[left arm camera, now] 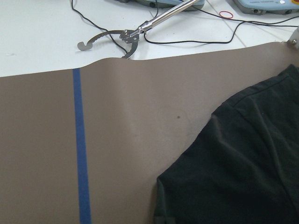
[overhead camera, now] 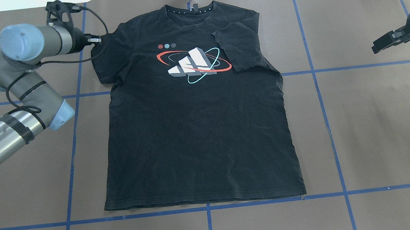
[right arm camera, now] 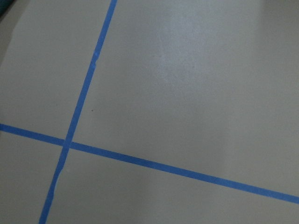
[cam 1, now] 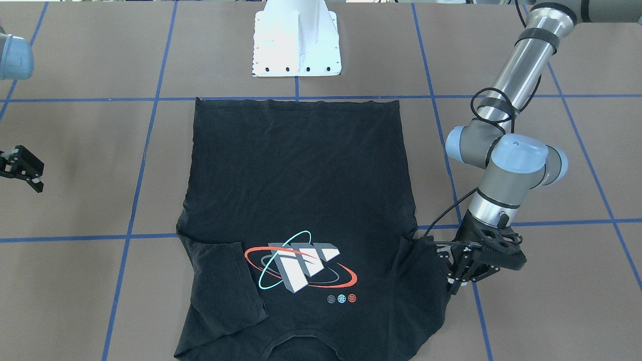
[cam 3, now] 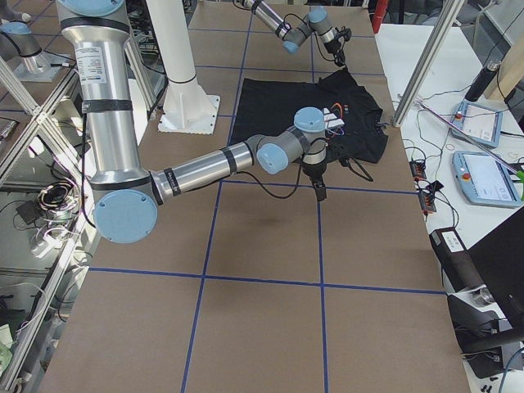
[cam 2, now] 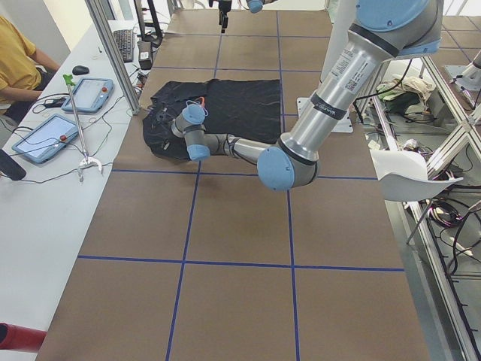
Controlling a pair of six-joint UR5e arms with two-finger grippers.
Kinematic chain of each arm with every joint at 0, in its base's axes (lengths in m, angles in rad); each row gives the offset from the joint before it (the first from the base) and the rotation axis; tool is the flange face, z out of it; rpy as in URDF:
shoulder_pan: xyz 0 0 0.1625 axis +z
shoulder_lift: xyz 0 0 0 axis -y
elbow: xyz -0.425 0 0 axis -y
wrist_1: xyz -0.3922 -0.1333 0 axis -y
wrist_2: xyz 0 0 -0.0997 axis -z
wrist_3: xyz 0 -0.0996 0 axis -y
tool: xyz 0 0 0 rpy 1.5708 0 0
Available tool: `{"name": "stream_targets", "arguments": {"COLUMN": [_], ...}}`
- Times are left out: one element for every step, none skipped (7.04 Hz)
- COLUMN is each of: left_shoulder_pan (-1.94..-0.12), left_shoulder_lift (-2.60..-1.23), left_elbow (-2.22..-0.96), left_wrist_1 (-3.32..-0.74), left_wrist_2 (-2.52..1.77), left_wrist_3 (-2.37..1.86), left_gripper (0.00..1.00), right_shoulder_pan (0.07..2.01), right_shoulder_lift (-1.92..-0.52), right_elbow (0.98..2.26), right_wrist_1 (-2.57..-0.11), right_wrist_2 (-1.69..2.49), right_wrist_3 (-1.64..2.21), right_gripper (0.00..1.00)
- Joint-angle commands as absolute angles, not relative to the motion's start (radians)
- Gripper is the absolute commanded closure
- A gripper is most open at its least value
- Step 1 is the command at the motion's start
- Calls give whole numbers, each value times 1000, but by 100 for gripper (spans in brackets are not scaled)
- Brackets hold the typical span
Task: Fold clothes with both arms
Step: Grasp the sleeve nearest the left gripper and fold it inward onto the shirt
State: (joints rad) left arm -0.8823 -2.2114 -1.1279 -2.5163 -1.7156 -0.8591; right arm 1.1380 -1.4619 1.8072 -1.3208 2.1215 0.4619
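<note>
At left sleeve of T-shirt (cam 1: 301, 175) | left tool (cam 1: 461, 273) meets cloth edge in front view, wrist-hidden overhead, shut | right tool (overhead camera: 384, 42) over table (overhead camera: 361, 114) far right, holding nothing, opening unclear

There are 1 black T-shirt (overhead camera: 199, 131), 2 arms (cam 1: 506, 165) (cam 3: 205, 168), 2 grippers (cam 1: 461, 276) (cam 1: 27, 173), 1 white pedestal (cam 1: 296, 50), 2 tablets (cam 2: 45, 135) (cam 2: 89, 94) and 1 person (cam 2: 19, 53)

The T-shirt (overhead camera: 196, 138) lies on the table (overhead camera: 374, 131), one sleeve (overhead camera: 243, 48) folded onto its chest. The left gripper (cam 1: 459, 280) is beside its other sleeve, and the right gripper (cam 1: 36, 176) is well apart on the opposite side.
</note>
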Motion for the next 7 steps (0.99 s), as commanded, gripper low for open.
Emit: {"name": "stream_targets", "arguments": {"left_shoulder_pan": [-876, -809, -767, -738, -733, -727, -727], "left_shoulder_lift": [-2287, -2333, -2392, -2472, -2509, -2526, -2542], "left_elbow": [-1267, -1256, -1215, -1119, -1064, -1037, -1008], "left_wrist_1": [-2213, -2192, -2169, -2160, -2164, -2169, -2174], "left_wrist_2": [-1709, -1697, -1645, -1640, -1640, -1640, -1635], "left_wrist_3": [-965, -1077, -1133, -1184, -1196, -1197, -1198], "left_gripper": [100, 100, 100, 100, 100, 100, 100], "right_shoulder_pan": [1137, 1138, 1137, 1138, 1137, 1137, 1137], "right_shoulder_lift": [-1460, -1462, -1460, -1460, -1460, -1459, -1459], "right_elbow": [1809, 1809, 1807, 1809, 1807, 1807, 1807], "right_wrist_1": [-1321, -1321, -1321, -1321, -1321, -1321, -1321], "right_wrist_2": [2121, 2121, 2120, 2121, 2121, 2121, 2121], "right_wrist_3": [466, 466, 468, 468, 468, 468, 468], "right_gripper": [0, 0, 0, 0, 0, 0, 0]}}
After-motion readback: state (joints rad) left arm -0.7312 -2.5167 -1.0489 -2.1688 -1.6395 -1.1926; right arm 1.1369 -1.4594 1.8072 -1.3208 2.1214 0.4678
